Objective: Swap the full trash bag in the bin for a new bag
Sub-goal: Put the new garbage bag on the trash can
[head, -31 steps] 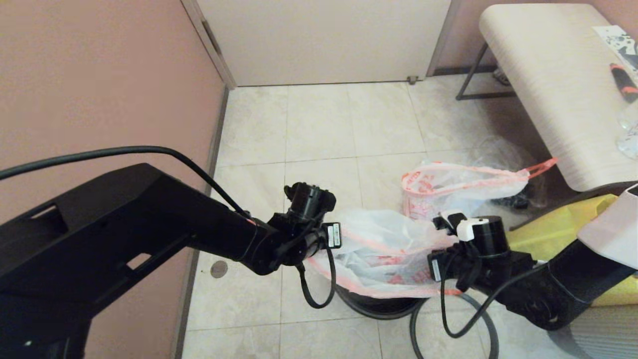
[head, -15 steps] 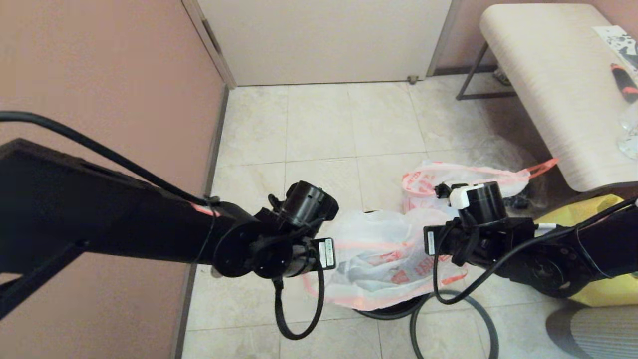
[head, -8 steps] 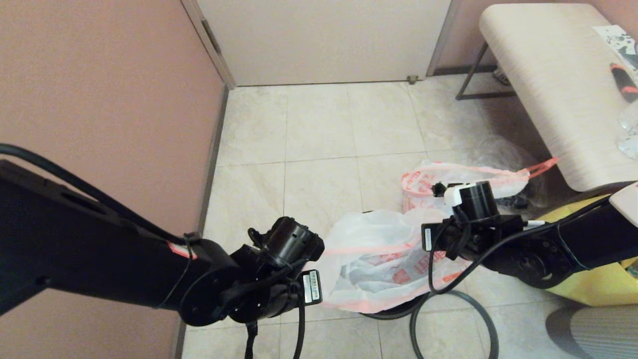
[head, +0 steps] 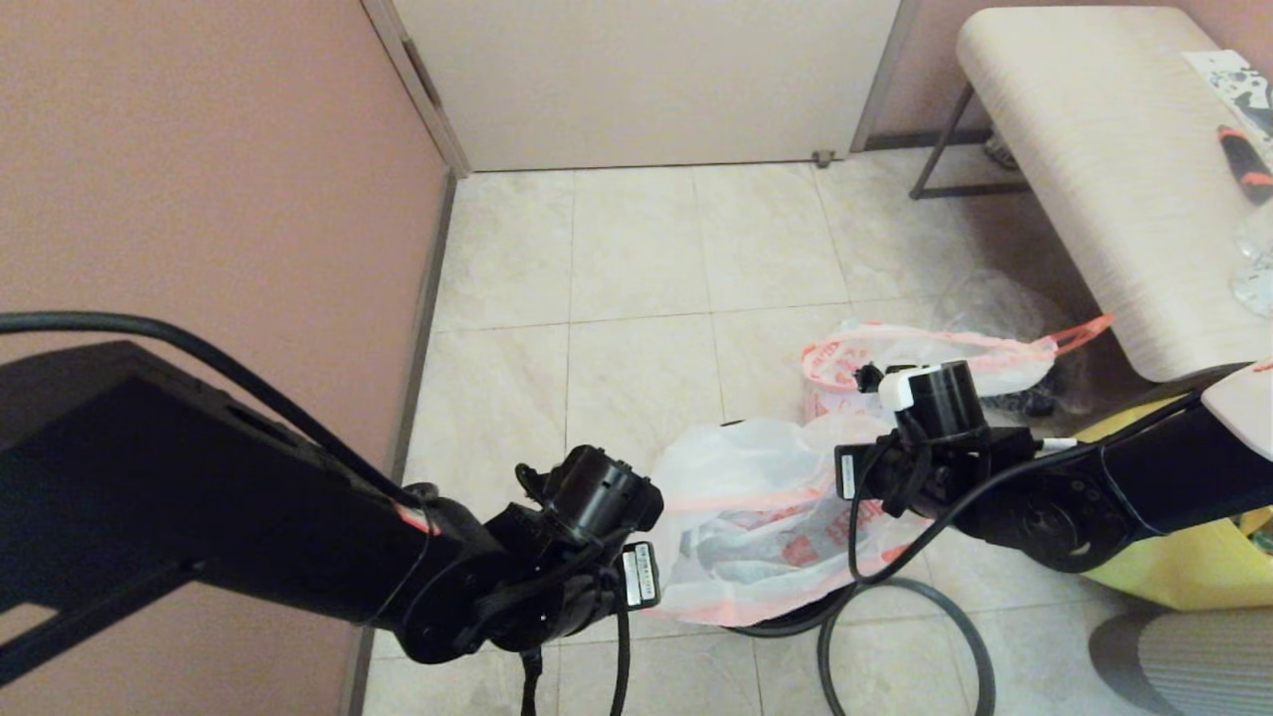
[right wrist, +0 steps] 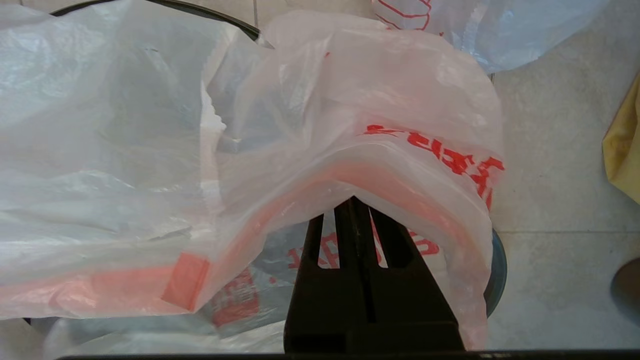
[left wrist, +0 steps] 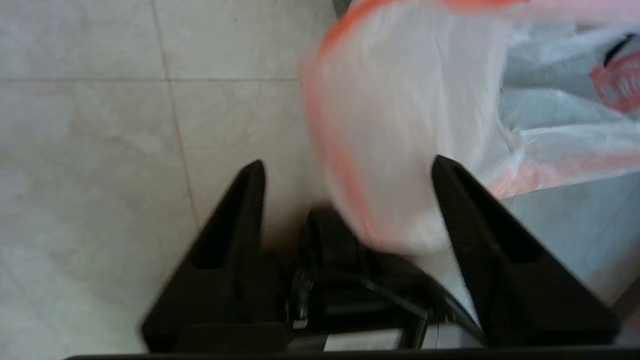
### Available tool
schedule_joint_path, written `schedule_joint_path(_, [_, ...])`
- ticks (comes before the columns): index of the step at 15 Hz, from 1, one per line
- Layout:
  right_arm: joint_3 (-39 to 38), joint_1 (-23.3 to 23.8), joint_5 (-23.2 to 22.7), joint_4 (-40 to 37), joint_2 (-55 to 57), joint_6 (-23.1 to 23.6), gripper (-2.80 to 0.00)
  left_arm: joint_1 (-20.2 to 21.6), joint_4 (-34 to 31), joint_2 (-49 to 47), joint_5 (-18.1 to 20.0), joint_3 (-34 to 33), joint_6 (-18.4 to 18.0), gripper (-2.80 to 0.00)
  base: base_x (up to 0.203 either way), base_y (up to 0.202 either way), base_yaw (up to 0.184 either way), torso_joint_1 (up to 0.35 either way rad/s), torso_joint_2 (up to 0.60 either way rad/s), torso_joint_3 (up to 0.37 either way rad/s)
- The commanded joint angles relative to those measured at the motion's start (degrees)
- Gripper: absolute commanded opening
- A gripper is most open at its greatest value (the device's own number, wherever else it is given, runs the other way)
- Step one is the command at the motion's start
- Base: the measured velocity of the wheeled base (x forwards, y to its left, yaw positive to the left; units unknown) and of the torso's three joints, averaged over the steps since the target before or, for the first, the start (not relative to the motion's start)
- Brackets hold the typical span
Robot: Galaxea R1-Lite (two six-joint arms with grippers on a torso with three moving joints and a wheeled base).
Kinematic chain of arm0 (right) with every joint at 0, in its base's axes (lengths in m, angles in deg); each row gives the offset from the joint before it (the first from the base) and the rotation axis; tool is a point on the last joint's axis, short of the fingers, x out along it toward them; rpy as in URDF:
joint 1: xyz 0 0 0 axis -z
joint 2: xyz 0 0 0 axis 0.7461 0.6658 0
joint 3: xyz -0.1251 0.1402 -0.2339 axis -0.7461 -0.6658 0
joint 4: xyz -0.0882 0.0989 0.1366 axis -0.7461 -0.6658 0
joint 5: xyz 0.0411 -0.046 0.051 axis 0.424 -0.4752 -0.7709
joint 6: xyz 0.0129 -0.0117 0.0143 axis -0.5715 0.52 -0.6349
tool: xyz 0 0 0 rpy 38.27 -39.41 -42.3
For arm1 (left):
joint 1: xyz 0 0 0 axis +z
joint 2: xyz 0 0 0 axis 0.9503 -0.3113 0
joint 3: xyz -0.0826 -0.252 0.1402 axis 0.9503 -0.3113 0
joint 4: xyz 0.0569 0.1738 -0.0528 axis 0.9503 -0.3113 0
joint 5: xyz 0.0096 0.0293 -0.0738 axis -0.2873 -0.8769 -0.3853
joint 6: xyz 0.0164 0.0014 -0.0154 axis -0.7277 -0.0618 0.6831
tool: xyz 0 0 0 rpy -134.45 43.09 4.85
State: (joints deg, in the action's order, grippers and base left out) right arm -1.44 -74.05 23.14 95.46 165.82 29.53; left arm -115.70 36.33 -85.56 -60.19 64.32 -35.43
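At lower centre of the head view, the new bag [head: 756, 517] drapes over the bin [head: 786, 622], its hem clamped by the right gripper [right wrist: 356, 202], while the left gripper [left wrist: 347, 167] stands spread beside it.

Thin translucent white plastic bag [head: 756, 517] with orange-red print and pink-orange hem, frame centre; round black plastic bin [head: 771, 625] beneath; yellow bag [head: 1193, 572] lower right.

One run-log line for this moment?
left gripper: open beside new bag hem | right gripper: shut on hem | bag draped over bin
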Motion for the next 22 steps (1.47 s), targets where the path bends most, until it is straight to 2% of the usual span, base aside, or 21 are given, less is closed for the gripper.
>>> schedule_joint_path(1, [0.0, -0.1, 0.1, 0.2, -0.1, -0.1, -2.8, 0.3, 0.8, -4.6, -0.1, 1.9, 0.1, 0.0, 0.0, 0.0, 0.0, 0.0, 0.0, 0.0])
schedule_joint_path(2, [0.0, -0.1, 0.1, 0.2, -0.1, -0.1, -2.8, 0.4, 1.5, -6.4, 0.0, 3.3, -0.2, 0.0, 0.0, 0.0, 0.0, 0.0, 0.0, 0.0])
schedule_joint_path(3, [0.0, -0.1, 0.1, 0.1, -0.2, -0.1, -2.8, 0.7, 1.9, -8.2, 0.5, 5.3, -1.7, -2.8, 0.0, 0.0, 0.0, 0.0, 0.0, 0.0])
schedule_joint_path(6, [-1.1, -0.2, 0.0, -0.2, -1.9, -0.1, -2.8, 2.0, 1.9, -6.6, 0.9, 8.7, -3.1, -2.8, 0.0, 0.0, 0.0, 0.0, 0.0, 0.0])
schedule_joint_path(10, [-9.8, -2.2, 0.1, -1.0, -6.8, -0.9, -2.8, 3.2, 1.8, -6.1, 0.8, 8.9, -3.3, -2.8, 0.0, 0.0, 0.0, 0.0, 0.0, 0.0])
schedule_joint_path(11, [-13.0, -2.8, 0.1, -1.0, -7.5, -2.9, -2.8, 3.6, 1.8, -6.4, 0.9, 9.4, -3.2, -2.8, 0.0, 0.0, 0.0, 0.0, 0.0, 0.0])
schedule_joint_path(13, [-18.9, -3.8, 0.1, -1.4, -8.6, -10.5, -2.8, 3.8, 1.8, -7.2, 0.8, 10.0, -3.2, -2.8, 0.0, 0.0, 0.0, 0.0, 0.0, 0.0])
schedule_joint_path(14, [-21.1, -4.0, 0.2, -1.5, -8.6, -12.7, -2.8, 4.0, 1.8, -7.3, 0.9, 10.0, -3.2, -2.8, 0.0, 0.0, 0.0, 0.0, 0.0, 0.0])
schedule_joint_path(17, [-23.8, -4.6, 0.3, -3.8, -5.4, -20.2, -2.8, 4.7, 1.8, -7.3, 0.8, 10.0, -3.2, -2.8, 0.0, 0.0, 0.0, 0.0, 0.0, 0.0])
schedule_joint_path(18, [-23.6, -4.2, 0.2, -3.3, -4.4, -22.0, -0.82, 4.9, 1.8, -7.1, 0.8, 10.0, -3.2, -2.8, 0.0, 0.0, 0.0, 0.0, 0.0, 0.0])
schedule_joint_path(19, [-23.3, -4.0, 0.1, -1.4, -4.2, -22.4, 0.0, 5.2, 1.8, -6.9, 0.8, 10.0, -3.2, -2.8, 0.0, 0.0, 0.0, 0.0, 0.0, 0.0])
schedule_joint_path(22, [-23.1, -3.5, -0.2, 3.4, -2.9, -23.5, 0.0, 5.4, 1.7, -6.4, 0.8, 9.8, -3.3, -2.8, 0.0, 0.0, 0.0, 0.0, 0.0, 0.0])
